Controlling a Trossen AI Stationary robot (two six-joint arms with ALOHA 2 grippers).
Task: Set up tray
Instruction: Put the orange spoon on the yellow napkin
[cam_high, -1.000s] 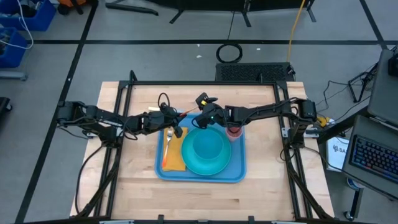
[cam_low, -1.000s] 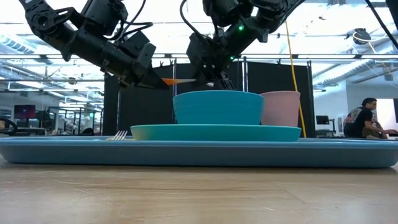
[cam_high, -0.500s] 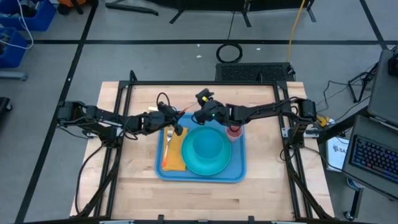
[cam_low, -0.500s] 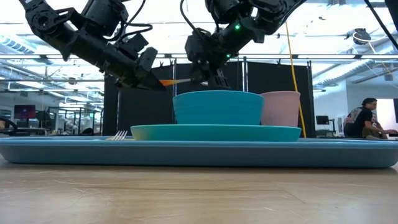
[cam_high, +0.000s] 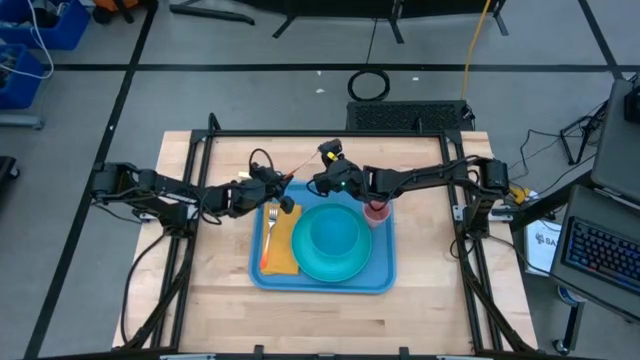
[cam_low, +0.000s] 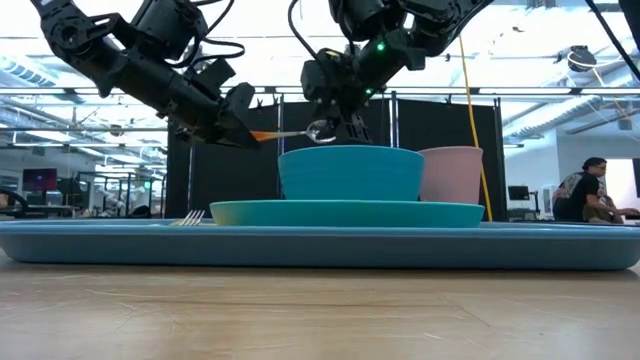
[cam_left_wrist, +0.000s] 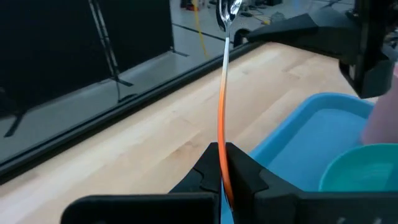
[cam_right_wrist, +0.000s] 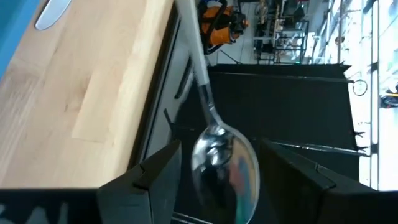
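Your wooden table (cam_high: 220, 290) sits in a dark frame on a grey workshop floor, and the light-blue tray (cam_high: 378, 278) lies at its middle, carrying a teal plate (cam_high: 305, 263), a teal bowl (cam_high: 331, 237), a pink cup (cam_high: 377, 211), a fork (cam_high: 271, 226) and a yellow-orange napkin (cam_high: 283, 255).

Here's the change: a second ago your right gripper (cam_high: 322, 168) was pinched on the spoon's bowl end. Now its fingers (cam_right_wrist: 144, 173) stand wide, either side of the spoon (cam_low: 318, 132) without touching it.

Your left gripper (cam_low: 240, 128) hasn't let go. It stays clamped on the orange handle, holding the spoon level above the tray's far edge, and it has moved slightly toward the table's far side.

From above, the spoon is only a thin line between the two grippers. From table height the tray's near rim hides the napkin and most of the fork. Your right wrist view shows the right fingers on either side of the spoon's bowl.
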